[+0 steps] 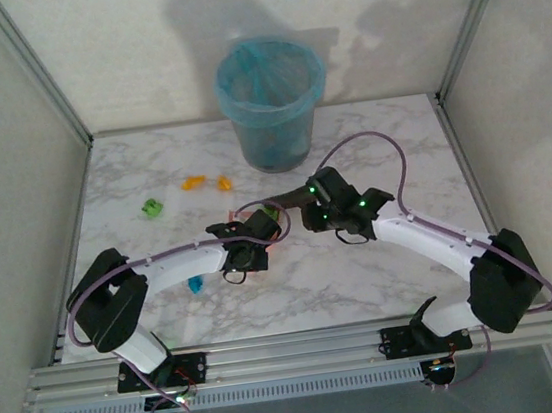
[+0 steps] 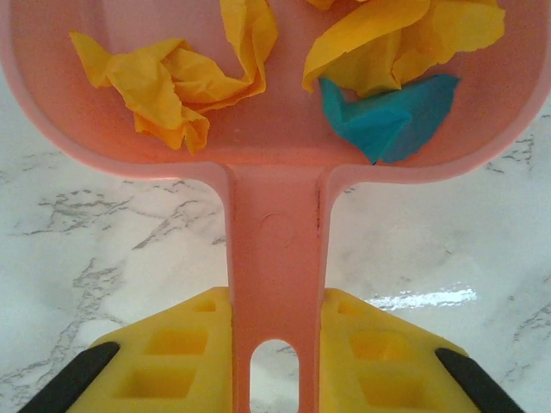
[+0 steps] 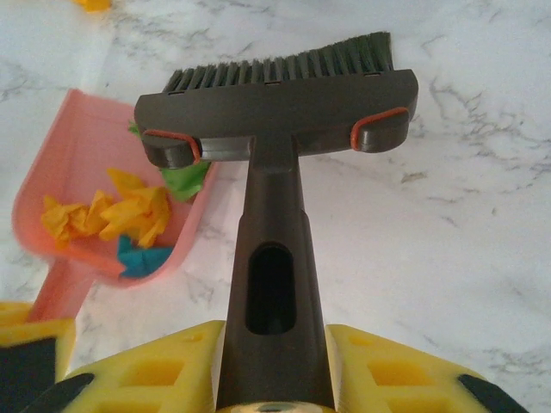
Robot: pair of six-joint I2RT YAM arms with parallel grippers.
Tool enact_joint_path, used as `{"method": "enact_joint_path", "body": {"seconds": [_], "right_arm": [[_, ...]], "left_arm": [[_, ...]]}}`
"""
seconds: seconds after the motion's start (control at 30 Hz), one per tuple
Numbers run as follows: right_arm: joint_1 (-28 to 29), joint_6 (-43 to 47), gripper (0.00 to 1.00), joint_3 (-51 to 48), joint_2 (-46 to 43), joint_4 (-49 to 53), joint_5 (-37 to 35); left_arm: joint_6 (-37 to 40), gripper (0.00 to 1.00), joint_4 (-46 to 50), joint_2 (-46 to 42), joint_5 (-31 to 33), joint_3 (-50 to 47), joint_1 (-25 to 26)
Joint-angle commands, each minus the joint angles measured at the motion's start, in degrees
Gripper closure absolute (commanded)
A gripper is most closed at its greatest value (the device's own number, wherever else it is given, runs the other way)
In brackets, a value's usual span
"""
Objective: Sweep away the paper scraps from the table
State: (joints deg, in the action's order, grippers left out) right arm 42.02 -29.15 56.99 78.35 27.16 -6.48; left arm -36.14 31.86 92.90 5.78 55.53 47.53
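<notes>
While pinching pink plastic dustpan in left hand, holds it low over white marbled surface to retain crumpled paper scraps inside. Clamps dark-bristled brush in right hand, bristles beside pan mouth.

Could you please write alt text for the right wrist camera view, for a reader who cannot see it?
The right hand is shut on the handle of a dark brush, bristles pointing away over the white marble table. At left, a pink dustpan holds orange, green and blue paper scraps.
</notes>
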Motion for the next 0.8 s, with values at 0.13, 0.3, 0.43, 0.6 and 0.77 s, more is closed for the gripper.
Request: {"method": "enact_joint_path", "body": {"seconds": [0.13, 0.3, 0.43, 0.6, 0.77], "right_arm": [[0.46, -0.21, 1.0, -3.3, -4.79, 4.17, 7.3], [2.35, -1.02, 1.0, -4.23, -9.37, 5.54, 7.92], [2.19, -1.29, 1.0, -3.38, -12.54, 7.03, 3.29], [1.67, -1.77, 1.0, -1.8, -13.56, 7.58, -1.15], [1.05, -2.46, 1.0, -3.54, -16.21, 3.57, -3.96]], "left_arm": [[1.21, 1.0, 1.45, 2.48, 0.79, -0.42, -1.1], [1.5, 1.0, 1.0, 2.09, 1.0, -0.68, -1.47], [1.94, 1.0, 0.33, 1.86, 0.95, -1.11, -1.51], [2.65, 1.0, -1.39, 0.41, 0.79, -2.08, -1.39], [3.01, 1.0, -2.33, -1.63, 1.29, -2.67, -1.21]]}}
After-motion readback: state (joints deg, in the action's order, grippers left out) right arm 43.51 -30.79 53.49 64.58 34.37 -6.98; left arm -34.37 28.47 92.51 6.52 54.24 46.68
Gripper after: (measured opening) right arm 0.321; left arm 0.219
